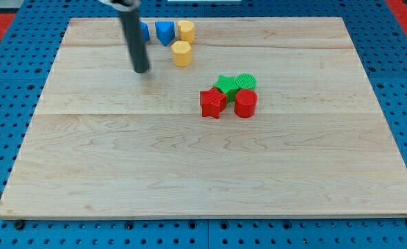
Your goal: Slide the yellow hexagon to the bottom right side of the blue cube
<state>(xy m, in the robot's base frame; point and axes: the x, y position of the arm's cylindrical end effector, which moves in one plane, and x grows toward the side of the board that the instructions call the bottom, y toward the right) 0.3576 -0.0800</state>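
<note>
The yellow hexagon [181, 53] lies near the view's top, left of centre. Just above it stands a yellow round block [185, 30]. Left of that is a blue block with a pointed lower end [164, 32]. A second blue block, the cube [145, 31], is mostly hidden behind my rod. My tip [142, 70] rests on the board to the left of the yellow hexagon and a little below it, apart from it by a block's width.
A cluster sits right of centre: a green star [225, 86], a green round block [246, 81], a red star [213, 103] and a red cylinder [246, 104]. The wooden board [190, 173] lies on a blue pegboard.
</note>
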